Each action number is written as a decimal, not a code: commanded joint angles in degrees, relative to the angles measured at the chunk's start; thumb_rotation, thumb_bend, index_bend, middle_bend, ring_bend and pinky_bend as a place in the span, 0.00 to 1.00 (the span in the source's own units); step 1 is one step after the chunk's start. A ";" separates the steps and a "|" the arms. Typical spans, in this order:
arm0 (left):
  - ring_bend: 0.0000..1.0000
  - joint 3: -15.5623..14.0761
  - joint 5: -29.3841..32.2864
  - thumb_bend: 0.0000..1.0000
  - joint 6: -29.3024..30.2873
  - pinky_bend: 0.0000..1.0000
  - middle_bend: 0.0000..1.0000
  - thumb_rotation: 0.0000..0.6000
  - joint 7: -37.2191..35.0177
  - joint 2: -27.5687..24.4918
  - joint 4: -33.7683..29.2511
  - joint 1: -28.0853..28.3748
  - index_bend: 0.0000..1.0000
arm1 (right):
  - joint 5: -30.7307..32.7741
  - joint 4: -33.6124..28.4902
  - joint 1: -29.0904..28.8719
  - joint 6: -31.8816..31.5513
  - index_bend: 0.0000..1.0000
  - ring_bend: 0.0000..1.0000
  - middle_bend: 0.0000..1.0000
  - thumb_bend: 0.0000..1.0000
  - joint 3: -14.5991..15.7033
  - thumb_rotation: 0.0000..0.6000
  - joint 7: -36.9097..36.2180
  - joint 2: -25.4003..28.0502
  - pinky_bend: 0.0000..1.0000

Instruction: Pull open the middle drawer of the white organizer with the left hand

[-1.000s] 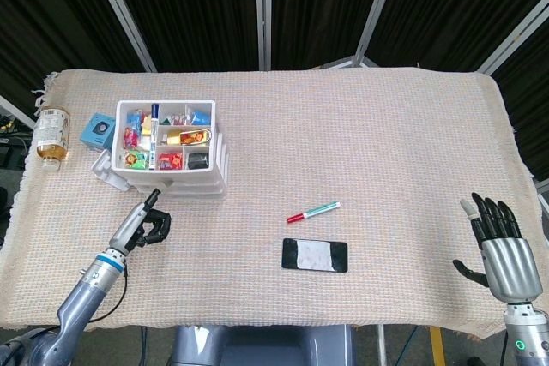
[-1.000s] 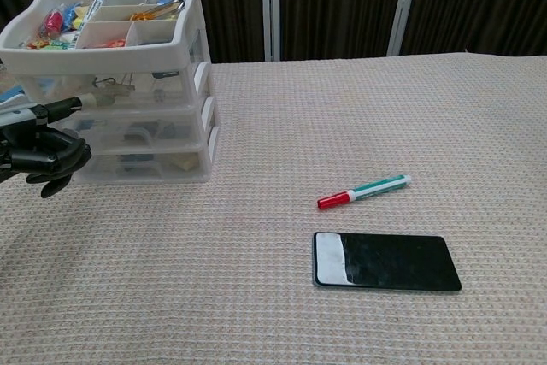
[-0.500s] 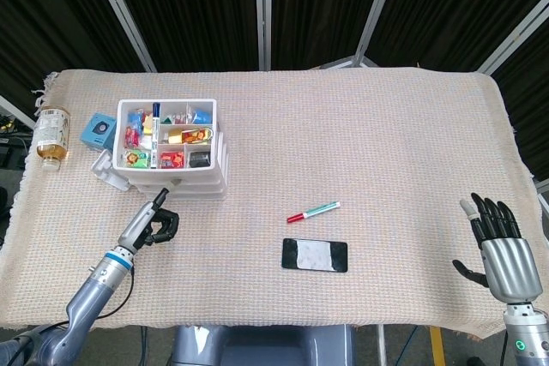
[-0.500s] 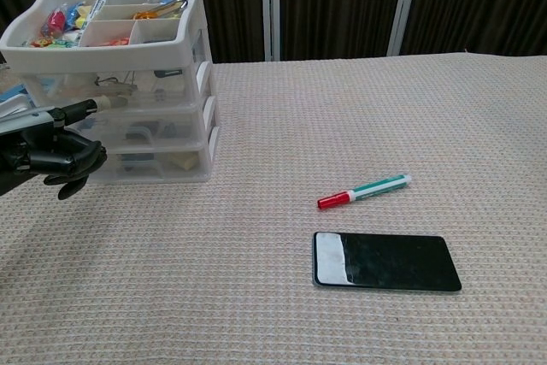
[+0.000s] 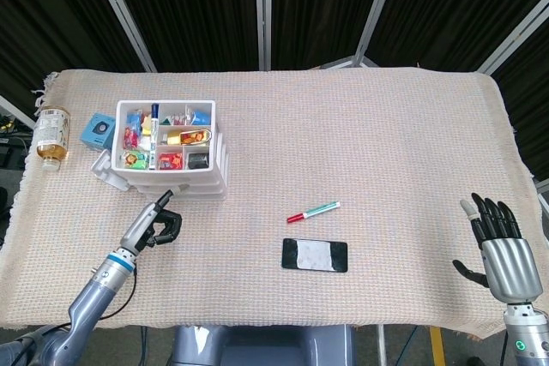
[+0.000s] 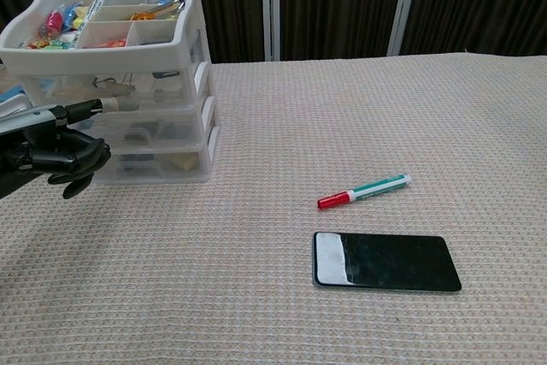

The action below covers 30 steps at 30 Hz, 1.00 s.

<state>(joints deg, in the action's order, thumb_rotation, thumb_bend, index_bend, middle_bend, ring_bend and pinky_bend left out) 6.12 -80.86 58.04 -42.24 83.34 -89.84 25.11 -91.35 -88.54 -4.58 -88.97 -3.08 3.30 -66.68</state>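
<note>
We see the left robot hand (image 6: 53,150), fingers curled on nothing, before the white organizer (image 6: 128,74) near the table's far-left corner; a poor hook on the middle drawer (image 6: 149,130) may drag the whole unit.

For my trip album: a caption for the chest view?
Left hand reaches toward the white organizer; marker and phone lie nearby.

The white organizer (image 5: 176,152), a three-drawer translucent unit with a compartmented open top tray of small colourful items, stood upright on the table's left side, and its middle drawer (image 6: 145,130) sat flush with the drawers above and below, closed, its contents only dimly visible.
</note>
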 commanded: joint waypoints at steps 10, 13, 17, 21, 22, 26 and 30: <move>0.87 -0.02 0.25 0.72 0.55 0.74 0.79 1.00 -0.81 0.29 0.98 0.07 0.08 | -0.07 -0.21 0.04 0.00 0.00 0.00 0.00 0.02 0.05 1.00 0.14 0.08 0.00; 0.87 0.07 0.38 0.72 0.28 0.74 0.79 1.00 -0.87 0.28 1.16 0.32 0.08 | -0.09 -0.25 0.06 -0.06 0.00 0.00 0.00 0.02 0.05 1.00 0.26 0.07 0.00; 0.87 0.19 0.83 0.72 -0.47 0.74 0.79 1.00 -0.53 0.49 1.27 0.86 0.07 | 0.09 -0.33 0.06 0.03 0.00 0.00 0.00 0.02 -0.01 1.00 0.25 0.08 0.00; 0.87 0.34 1.39 0.72 -0.75 0.74 0.79 1.00 0.10 0.95 1.60 1.14 0.07 | 0.14 -0.44 0.07 0.06 0.00 0.00 0.00 0.02 -0.03 1.00 0.03 0.22 0.00; 0.87 0.36 1.51 0.72 -0.84 0.74 0.79 1.00 0.23 1.02 1.68 1.21 0.07 | 0.14 -0.44 0.06 0.08 0.00 0.00 0.00 0.02 -0.03 1.00 0.00 0.24 0.00; 0.87 0.48 1.88 0.72 -1.04 0.74 0.79 1.00 0.46 1.24 1.76 1.40 0.07 | 0.21 -0.45 0.03 0.27 0.00 0.00 0.00 0.02 0.01 1.00 -0.03 0.26 0.00; 0.87 0.53 2.04 0.72 -1.44 0.74 0.79 1.00 0.74 1.48 2.06 1.73 0.07 | 0.22 -0.47 0.00 0.35 0.00 0.00 0.00 0.02 0.02 1.00 0.13 0.21 0.00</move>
<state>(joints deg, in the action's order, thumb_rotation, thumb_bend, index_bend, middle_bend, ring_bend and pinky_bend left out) 6.64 -78.83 56.62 -41.52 84.80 -87.80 26.82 -91.14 -89.01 -4.58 -88.63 -3.06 3.44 -66.47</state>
